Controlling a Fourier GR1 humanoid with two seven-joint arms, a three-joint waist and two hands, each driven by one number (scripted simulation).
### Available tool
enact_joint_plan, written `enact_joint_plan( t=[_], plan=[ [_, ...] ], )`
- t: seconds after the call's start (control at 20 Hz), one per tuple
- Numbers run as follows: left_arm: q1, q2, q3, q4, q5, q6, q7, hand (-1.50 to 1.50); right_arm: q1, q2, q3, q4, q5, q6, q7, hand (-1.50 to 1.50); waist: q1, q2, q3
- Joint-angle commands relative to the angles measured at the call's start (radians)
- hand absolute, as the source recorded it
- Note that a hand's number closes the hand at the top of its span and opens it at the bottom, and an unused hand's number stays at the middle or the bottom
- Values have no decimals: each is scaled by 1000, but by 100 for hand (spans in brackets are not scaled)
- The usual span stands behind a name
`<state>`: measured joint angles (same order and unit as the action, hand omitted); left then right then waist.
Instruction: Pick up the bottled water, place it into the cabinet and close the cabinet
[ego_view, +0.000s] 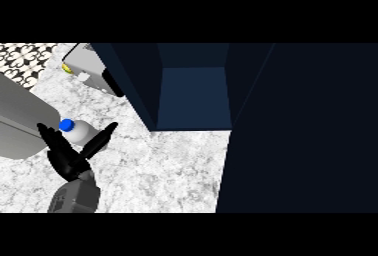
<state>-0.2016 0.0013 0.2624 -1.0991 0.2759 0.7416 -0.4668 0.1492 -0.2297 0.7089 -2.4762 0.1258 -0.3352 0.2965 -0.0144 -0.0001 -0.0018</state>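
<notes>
the dark blue cabinet (133, 75) takes up the top and right of the head view. it is open, its lighter blue inside floor (196, 97) showing, and a wide dark panel (303, 130), which looks to be its door swung out, fills the right side. the white marbled bench (162, 170) spreads below and to the left of it. a large plain grey shape (22, 120) sits at the left edge; what it is cannot be told. behind it, near a patterned wall (22, 57), a pale boxy appliance (88, 67) with a yellow knob (67, 66) stands just beside the cabinet's left wall. the left robot hand (74, 167) comes up from the lower left, released, its straight fingers (100, 140) and thumb (52, 140) spread in a v. the bottled water (83, 132), with its blue cap (66, 124), is on the bench between those tips, outside the cabinet and to its left; whether the robot hand touches it cannot be told.
</notes>
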Motion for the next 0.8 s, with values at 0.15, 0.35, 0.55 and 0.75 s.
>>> enact_joint_plan(
  t=[0.15,0.35,0.55,0.75],
  plan=[
    [-42,9,22,124,75,-14,-106,-150,-10,-35,-31,-130,72,-8,71,-150,6,-1,1],
    [-91,59,119,279,136,-101,-204,-150,32,-35,55,-68,123,-30,3,-150,1,0,1],
    [-113,0,112,358,190,-66,-338,-150,15,-72,29,-149,100,-20,77,-150,-6,0,0],
    [-134,-1,152,476,231,-165,-435,-150,-1,-31,64,-53,108,-42,19,-150,-1,1,0]
  ],
)
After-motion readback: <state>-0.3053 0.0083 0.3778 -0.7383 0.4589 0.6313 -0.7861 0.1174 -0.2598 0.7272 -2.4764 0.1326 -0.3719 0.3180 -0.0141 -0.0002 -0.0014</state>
